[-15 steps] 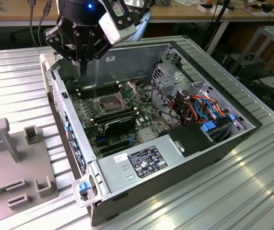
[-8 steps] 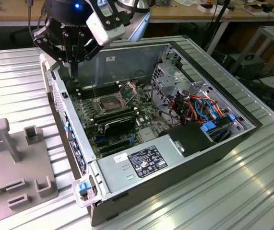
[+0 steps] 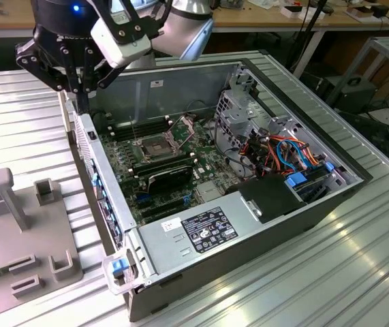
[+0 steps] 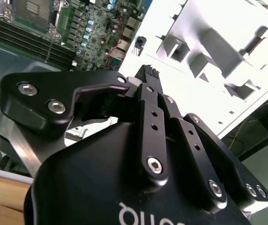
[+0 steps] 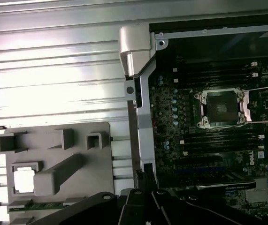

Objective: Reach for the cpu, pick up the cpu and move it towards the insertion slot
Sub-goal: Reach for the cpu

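The table (image 5: 54, 61) is ribbed bright metal, the fixture tray (image 5: 96, 173) matt grey plastic, the frame of the insertion slot (image 5: 220, 108) shiny silver metal.

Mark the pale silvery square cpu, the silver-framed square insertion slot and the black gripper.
cpu (image 5: 24, 180), first wrist view: middle of its pale face.
insertion slot (image 5: 220, 108), first wrist view: its dark centre.
gripper (image 4: 149, 71), second wrist view: where its fingertips meet.

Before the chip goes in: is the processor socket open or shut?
Open. The insertion slot shows its dark centre bare; its hinged bracket is swung away.
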